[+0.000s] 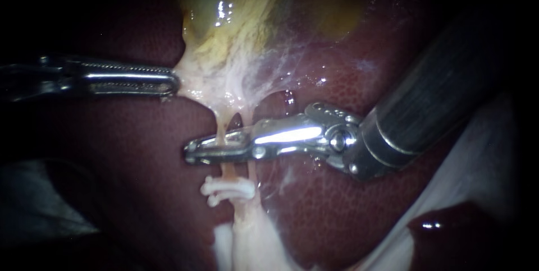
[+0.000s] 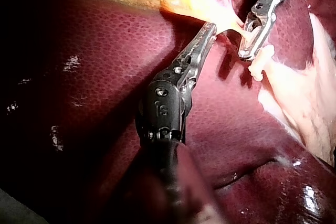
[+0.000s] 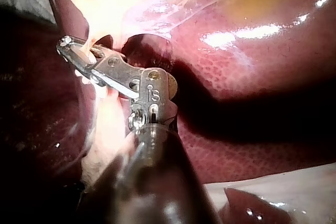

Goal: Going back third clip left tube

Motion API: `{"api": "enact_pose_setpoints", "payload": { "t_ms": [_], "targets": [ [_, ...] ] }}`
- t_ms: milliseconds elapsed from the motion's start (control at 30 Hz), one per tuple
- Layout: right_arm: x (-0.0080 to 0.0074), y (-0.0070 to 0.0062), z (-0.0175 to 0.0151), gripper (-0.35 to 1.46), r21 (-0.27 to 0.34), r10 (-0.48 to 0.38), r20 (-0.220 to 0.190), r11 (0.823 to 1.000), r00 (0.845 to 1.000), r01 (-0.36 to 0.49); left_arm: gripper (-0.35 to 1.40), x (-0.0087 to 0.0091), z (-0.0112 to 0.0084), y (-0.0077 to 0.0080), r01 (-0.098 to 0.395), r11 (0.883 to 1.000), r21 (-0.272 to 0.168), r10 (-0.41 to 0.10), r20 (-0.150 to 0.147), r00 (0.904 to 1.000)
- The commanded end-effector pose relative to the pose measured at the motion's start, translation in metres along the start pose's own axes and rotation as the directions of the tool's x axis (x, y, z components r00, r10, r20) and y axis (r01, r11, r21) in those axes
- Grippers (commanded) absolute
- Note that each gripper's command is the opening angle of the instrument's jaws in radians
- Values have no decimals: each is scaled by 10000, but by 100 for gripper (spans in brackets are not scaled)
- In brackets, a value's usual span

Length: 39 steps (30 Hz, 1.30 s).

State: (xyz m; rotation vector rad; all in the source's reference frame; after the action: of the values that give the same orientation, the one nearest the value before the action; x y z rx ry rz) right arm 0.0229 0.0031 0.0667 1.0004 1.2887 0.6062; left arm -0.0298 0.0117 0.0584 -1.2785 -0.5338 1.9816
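Note:
My right instrument (image 1: 193, 152) comes in from the upper right, its slim jaws lying across the left tube (image 1: 221, 128). A narrow gap shows between the jaws and the tube passes through it. White clips (image 1: 227, 188) sit on the tube just below the jaws. My left instrument (image 1: 171, 83) is shut on pale tissue at the neck of the yellowish gallbladder (image 1: 224, 13) and holds it taut. In the left wrist view, my left instrument (image 2: 209, 29) grips yellow tissue, and my right instrument (image 2: 247, 51) stands just beyond it, beside a white clip (image 2: 260, 61). The right wrist view shows my right instrument (image 3: 65, 43) around pale tissue.
Dark red liver (image 1: 337, 209) surrounds the tubes on both sides. A second pale strand (image 1: 252, 173) runs down beside the left tube. A white sheet (image 1: 477, 159) lies at the lower right, behind the right shaft.

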Motion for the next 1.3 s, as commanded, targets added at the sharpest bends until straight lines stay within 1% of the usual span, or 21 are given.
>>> {"api": "enact_pose_setpoints", "payload": {
  "t_ms": [33, 67, 133, 167, 233, 333, 400, 467, 533, 600, 667, 733, 833, 867, 1033, 1300],
  "targets": [
    [0, 0, 0, -17, 40, 55, 20, 10000, 10000, -55, -35, 0, 0, 0, -4, 10000, -8, 4, -1, 10000],
    [-2, 1, 2, 3, 40, -14, 25, 10000, 10000, 14, -35, 0, 0, 0, -4, 10000, -8, 4, -1, 10000],
    [-2, 3, 5, 26, 22, -201, 26, 9998, 9998, 201, -35, 0, 0, 0, -4, 10000, -8, 4, 0, 10000],
    [-2, 5, 8, 39, -222, -208, -73, 9995, 9998, 207, -35, 0, 0, 0, -4, 10000, -8, 4, 0, 10000],
    [-1, 10, 12, 45, -377, -212, -136, 9991, 9997, 207, -35, 0, 0, 0, -4, 10000, -6, 4, -1, 10000],
    [-4, 19, 14, 47, -427, -289, -140, 9987, 9995, 283, -35, 0, 0, 0, -4, 10000, -6, 4, -1, 10000],
    [-6, 26, 13, 48, -660, -484, -206, 9967, 9986, 470, -35, 0, 0, 0, -5, 10000, -6, 5, -1, 10000],
    [-7, 31, 13, 48, -892, -664, -113, 9939, 9977, 652, -35, 0, 0, 0, -5, 10000, -3, 5, -1, 10000],
    [-6, 36, 11, 48, -1189, -821, 88, 9895, 9966, 825, -35, 0, 0, 1, -4, 10000, -1, 4, -2, 10000],
    [-7, 39, 8, 49, -1438, -1001, 105, 9845, 9949, 1006, -35, 0, 0, 2, -3, 10000, 2, 3, -2, 10000],
    [-7, 39, 6, 49, -1687, -1124, 88, 9793, 9936, 1123, -35, 0, 0, 3, -2, 10000, 6, 2, -3, 10000],
    [-7, 37, 3, 49, -1780, -1116, 160, 9775, 9936, 1127, -35, 0, 0, 4, -1, 10000, 6, 1, -3, 10000],
    [-10, 33, -2, 49, -1954, -1279, 436, 9715, 9908, 1340, -35, 0, -1, 5, -2, 10000, 5, 2, -3, 10000],
    [-10, 33, -4, 49, -1982, -1326, 472, 9702, 9900, 1394, -35, 0, -1, 5, -2, 10000, 4, 2, -2, 10000],
    [-13, 31, -12, 49, -2040, -1414, 546, 9675, 9884, 1497, -35, 0, -1, 5, -2, 10000, 3, 2, -2, 10000],
    [-14, 31, -15, 49, -1980, -1410, 596, 9686, 9882, 1502, -35, 0, -1, 5, -3, 10000, 2, 3, -2, 10000]
  ]
}}
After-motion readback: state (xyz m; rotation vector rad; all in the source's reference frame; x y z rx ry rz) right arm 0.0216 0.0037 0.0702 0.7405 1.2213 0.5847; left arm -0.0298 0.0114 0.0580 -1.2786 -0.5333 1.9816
